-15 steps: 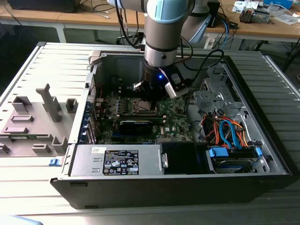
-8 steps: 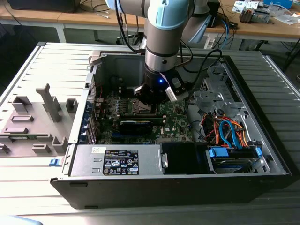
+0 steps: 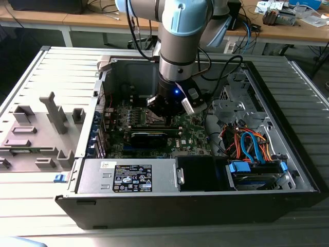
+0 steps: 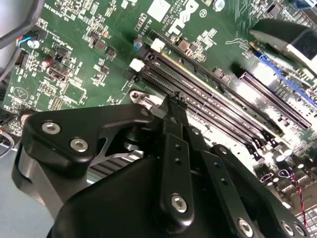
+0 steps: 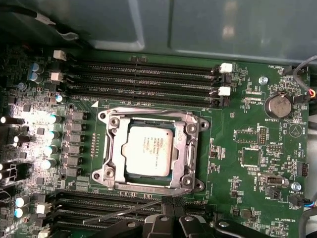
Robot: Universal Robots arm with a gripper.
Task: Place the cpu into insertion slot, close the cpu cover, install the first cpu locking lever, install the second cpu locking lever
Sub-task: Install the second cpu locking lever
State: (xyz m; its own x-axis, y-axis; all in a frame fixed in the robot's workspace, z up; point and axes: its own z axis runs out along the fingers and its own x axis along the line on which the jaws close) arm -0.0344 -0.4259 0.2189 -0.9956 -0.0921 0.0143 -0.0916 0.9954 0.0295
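Note:
In the first wrist view the cpu (image 5: 148, 148), a silvery-grey square, lies in the insertion slot (image 5: 105, 174) on the green board. The cpu cover (image 5: 191, 145), a silver frame, lies flat around it. A thin metal locking lever (image 5: 124, 210) stands free along one side of the socket, slanting up to my gripper (image 5: 168, 204). The black fingers (image 4: 171, 148) are pressed together into one narrow tip, and the lever meets that tip. I cannot tell whether it is pinched or only touched. My gripper (image 4: 174, 99) hangs just above the board, and in the exterior view it (image 3: 165, 122) is low inside the case.
Memory slots (image 5: 148, 79) run along both sides of the socket. A black card (image 3: 149, 136) lies toward the exterior view's front. The power supply (image 3: 128, 177), cables (image 3: 247, 144) and case walls (image 3: 277, 118) close in the space. A grey fixture tray (image 3: 41, 134) sits at the exterior view's left.

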